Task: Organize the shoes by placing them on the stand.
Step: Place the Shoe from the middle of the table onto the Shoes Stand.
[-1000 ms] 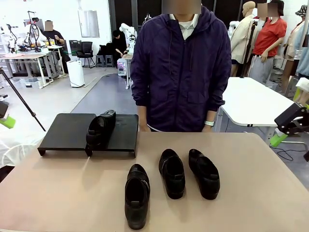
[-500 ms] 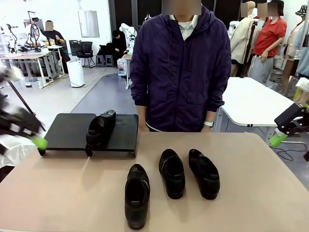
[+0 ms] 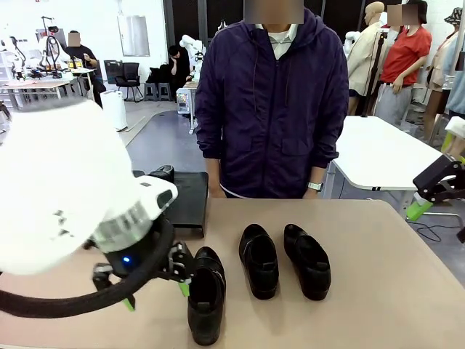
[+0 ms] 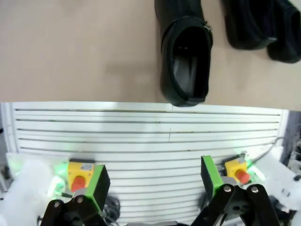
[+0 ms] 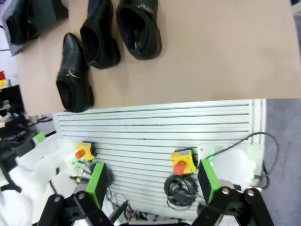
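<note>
Left gripper (image 4: 155,182): jaws apart, empty, hovering just beside the near shoe (image 3: 205,294) at the table's (image 3: 378,305) near edge, judged to be lining up a pick. Right gripper (image 5: 151,181): jaws apart, empty, parked off the right edge. Two shoes (image 3: 259,260) lie mid-table. The fourth shoe (image 3: 161,173) sits on the stand (image 3: 190,200), far left corner. The left wrist view shows the near shoe's heel at the edge; in front view the arm screens much of the stand.

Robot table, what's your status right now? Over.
Both claws open, empty: left claw low near closest shoe, right claw off to the side. One shoe on stand; two more shoes on table. Person at far edge, not reaching in.
</note>
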Tool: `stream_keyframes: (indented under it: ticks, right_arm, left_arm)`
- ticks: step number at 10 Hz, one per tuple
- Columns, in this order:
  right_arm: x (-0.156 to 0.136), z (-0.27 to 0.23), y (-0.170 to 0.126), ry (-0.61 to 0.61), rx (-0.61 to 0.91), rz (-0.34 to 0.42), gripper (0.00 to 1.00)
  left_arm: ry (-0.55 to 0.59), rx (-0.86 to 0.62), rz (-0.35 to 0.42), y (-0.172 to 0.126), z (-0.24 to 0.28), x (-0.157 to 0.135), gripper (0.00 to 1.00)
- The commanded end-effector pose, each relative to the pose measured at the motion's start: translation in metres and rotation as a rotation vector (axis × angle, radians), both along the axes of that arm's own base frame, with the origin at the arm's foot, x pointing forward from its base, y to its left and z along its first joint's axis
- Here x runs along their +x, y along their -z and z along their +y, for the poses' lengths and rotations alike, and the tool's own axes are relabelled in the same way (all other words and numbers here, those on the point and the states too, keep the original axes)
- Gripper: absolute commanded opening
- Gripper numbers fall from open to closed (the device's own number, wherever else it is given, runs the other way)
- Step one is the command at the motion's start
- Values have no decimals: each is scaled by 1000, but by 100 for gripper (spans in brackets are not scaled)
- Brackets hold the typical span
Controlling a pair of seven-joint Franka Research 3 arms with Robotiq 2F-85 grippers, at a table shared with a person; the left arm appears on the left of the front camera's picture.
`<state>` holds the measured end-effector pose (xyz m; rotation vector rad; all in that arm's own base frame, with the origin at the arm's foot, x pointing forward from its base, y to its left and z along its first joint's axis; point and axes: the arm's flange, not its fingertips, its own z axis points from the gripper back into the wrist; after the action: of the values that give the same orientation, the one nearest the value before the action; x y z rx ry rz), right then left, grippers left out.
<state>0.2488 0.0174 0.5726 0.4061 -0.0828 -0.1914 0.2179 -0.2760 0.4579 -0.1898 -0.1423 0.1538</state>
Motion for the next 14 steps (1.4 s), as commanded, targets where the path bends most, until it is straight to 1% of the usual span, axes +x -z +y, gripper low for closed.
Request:
stream_keyframes:
  ticks: [1,2,4,5,6,8,10,12,14]
  right_arm:
    - [2,0,-4,-15,21,0,100]
    - [2,0,-4,-15,21,0,100]
    - [2,0,-4,-15,21,0,100]
    - [2,0,-4,-15,21,0,100]
    - [2,0,-4,-15,21,0,100]
    - [2,0,-4,-15,21,0,100]
    - [2,0,-4,-15,21,0,100]
    - [2,0,-4,-15,21,0,100]
    - [2,0,-4,-15,21,0,100]
  left_arm:
    - [-54,-51,40,-1,-3,20,100]
    - [0,0,0,0,0,0,100]
    - [0,0,0,0,0,0,100]
    - [-16,-14,23,11,-5,12,100]
    - [-4,-16,33,25,-9,35,100]
    - [53,-11,29,41,-17,62,100]
    - [82,4,40,65,-23,79,100]
    - [45,34,36,91,-25,96,100]
    - [23,68,31,107,-29,103,100]
